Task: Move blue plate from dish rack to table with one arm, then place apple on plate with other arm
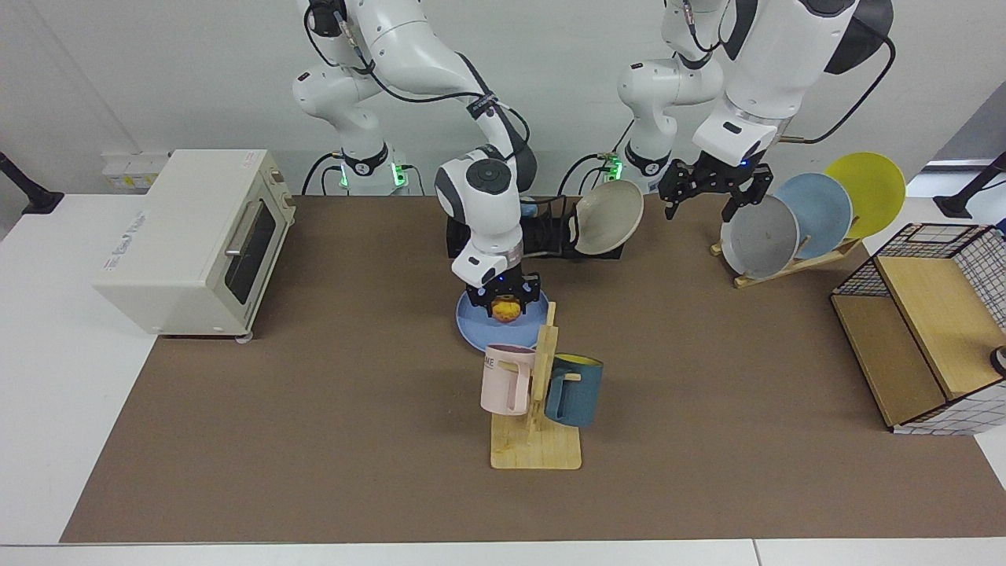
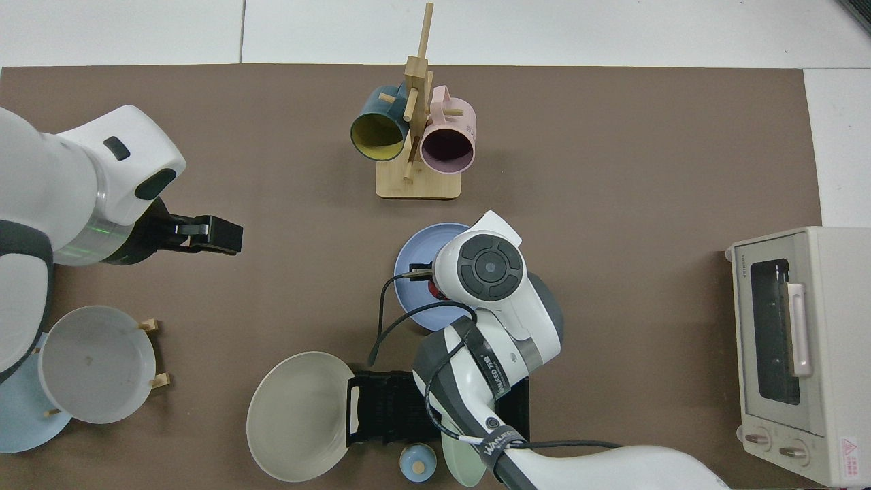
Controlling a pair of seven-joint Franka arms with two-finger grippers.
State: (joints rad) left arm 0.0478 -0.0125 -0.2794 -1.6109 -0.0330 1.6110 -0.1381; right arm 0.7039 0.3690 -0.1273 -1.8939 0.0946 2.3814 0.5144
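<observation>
Blue plate (image 1: pixel 479 328) lies flat on the table (image 1: pixel 314 409), just in front of the dish rack (image 2: pixel 398 408) and behind the wooden mug tree (image 1: pixel 536 409). Right arm bends down from the rear, wrist vertical over the plate; right gripper (image 1: pixel 504 303) points straight down, clenched on the apple (image 1: pixel 505 310), which sits low over the plate's middle; contact with the plate can't be told. In the top view the arm's wrist hides most of the apple, only a red sliver (image 2: pixel 433 291) shows. Rack holds a beige plate (image 1: pixel 607 228) at one end and a pale green plate (image 2: pixel 459 463) at the other. Left arm is moving, raised, left gripper (image 1: pixel 714 189) released, fingers spread, empty, hanging near the grey plate (image 1: pixel 758 236) on the slanted wooden stand (image 1: pixel 794 263). Mug tree carries a pink mug (image 1: pixel 507 380) and a dark blue mug (image 1: pixel 574 391).
</observation>
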